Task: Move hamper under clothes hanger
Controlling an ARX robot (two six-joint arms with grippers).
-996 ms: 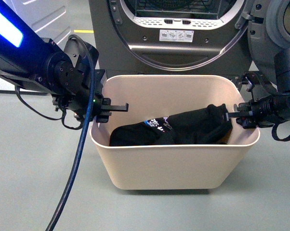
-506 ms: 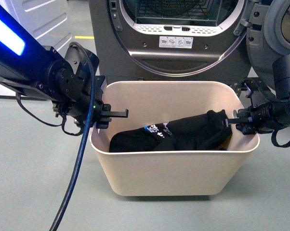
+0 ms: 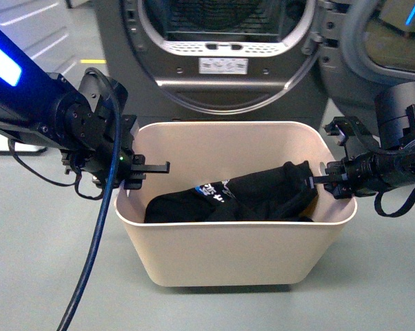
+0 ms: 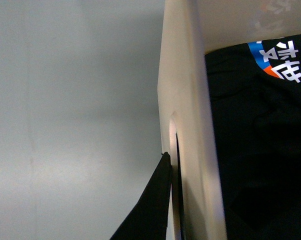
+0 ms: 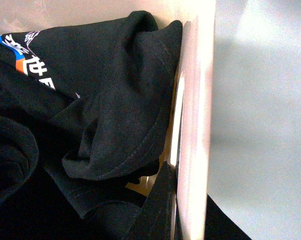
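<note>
Two grippers hold a beige hamper between them, one at each short end.

Left gripper (image 3: 149, 167) is closed over the hamper's (image 3: 235, 248) rim on the robot's left: one black finger reaches across the rim into the bin, and the left wrist view shows another finger (image 4: 149, 210) pressed to the outside of the wall at the slot handle (image 4: 174, 165). Right gripper (image 3: 326, 178) pinches the opposite wall in the same way, with a finger (image 5: 158, 205) on the inner face by the slot there. A black garment (image 3: 249, 196) with a blue, white and orange print lies inside the bin, spread across nearly its whole width, touching both end walls. The hamper sits on a grey-green floor (image 3: 387, 276). Beyond both grippers stands a dark grey dryer (image 3: 125, 83), its round door open.
</note>
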